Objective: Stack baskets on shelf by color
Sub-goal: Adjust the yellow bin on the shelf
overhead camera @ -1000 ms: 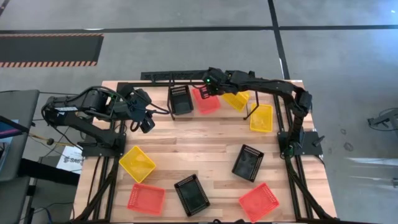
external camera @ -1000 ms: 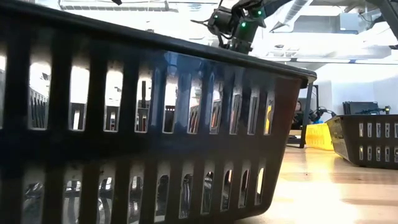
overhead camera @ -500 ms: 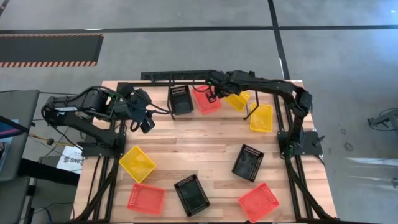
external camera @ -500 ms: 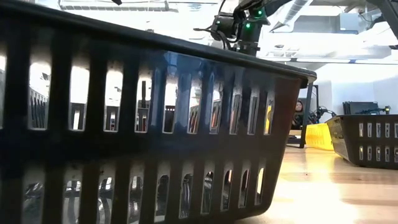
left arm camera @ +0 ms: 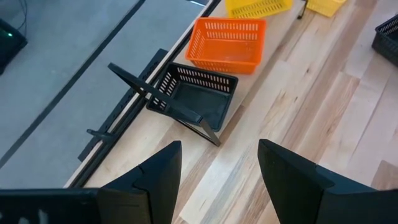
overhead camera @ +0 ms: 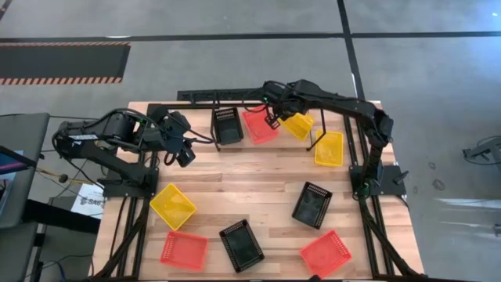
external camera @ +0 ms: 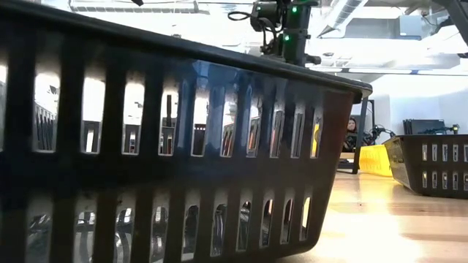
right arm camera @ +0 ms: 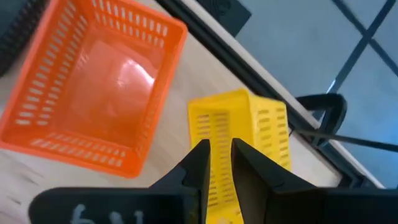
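The right hand [overhead camera: 273,120] hangs over the back of the desk [overhead camera: 258,184], fingers nearly together, gripping nothing. Just under it stands a tilted yellow plastic mesh basket [right arm camera: 245,140], beside an empty red-orange plastic mesh basket [right arm camera: 93,93]. The left hand [left arm camera: 217,168] waits open near an empty black plastic mesh basket [left arm camera: 196,99].

No legible text anywhere

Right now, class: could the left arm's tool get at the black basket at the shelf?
Probably yes: the left tool is open, facing the black basket, though with a black metal bracket between.
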Tool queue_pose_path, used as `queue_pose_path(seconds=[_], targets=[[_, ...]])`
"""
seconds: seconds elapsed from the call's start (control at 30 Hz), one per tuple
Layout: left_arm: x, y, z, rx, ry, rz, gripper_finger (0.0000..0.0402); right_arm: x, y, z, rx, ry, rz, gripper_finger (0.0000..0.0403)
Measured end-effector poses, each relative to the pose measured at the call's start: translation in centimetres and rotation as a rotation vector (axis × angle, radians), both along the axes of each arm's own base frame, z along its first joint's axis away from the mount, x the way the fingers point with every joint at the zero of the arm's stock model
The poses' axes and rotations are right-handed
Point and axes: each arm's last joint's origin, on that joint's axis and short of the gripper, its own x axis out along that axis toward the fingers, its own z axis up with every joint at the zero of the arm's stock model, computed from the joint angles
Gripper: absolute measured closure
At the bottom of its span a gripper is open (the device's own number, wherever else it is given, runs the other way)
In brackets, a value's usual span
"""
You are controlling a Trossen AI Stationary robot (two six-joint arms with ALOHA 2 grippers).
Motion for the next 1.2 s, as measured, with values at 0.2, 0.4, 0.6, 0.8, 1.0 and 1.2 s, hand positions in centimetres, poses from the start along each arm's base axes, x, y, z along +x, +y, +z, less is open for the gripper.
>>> queue_pose_path(seconds=[0.2, 0.4, 0.6, 0.8, 1.0, 1.2], targets=[[0.0, 0.0, 0.0, 0.0, -0.001, 0.001, 0.0201, -1.2, -0.3, -0.6, 0.067, 0.123, 0.003, 0.0259], [0.0, 0.0, 0.0, -0.005, -0.011, 0.018, 0.0201, -1.2, -0.3, -0.6, 0.065, 0.161, 0.071, 0.02], [0.0, 0.0, 0.0, -0.011, -0.024, 0.039, 0.0201, -1.3, -0.5, -1.1, 0.07, 0.186, 0.101, 0.018], [0.0, 0.1, 0.0, -0.01, -0.031, 0.049, 0.0201, -1.8, -0.8, -2.4, 0.095, 0.241, 0.116, 0.0186], [0.0, 0.1, 0.0, -0.009, -0.036, 0.058, 0.0201, -2.3, -1.5, -3.4, 0.092, 0.276, 0.107, 0.0187], [0.0, 0.1, 0.1, -0.003, -0.043, 0.072, 0.0201, -3.0, -2.3, -4.5, 0.108, 0.296, 0.077, 0.0192]])
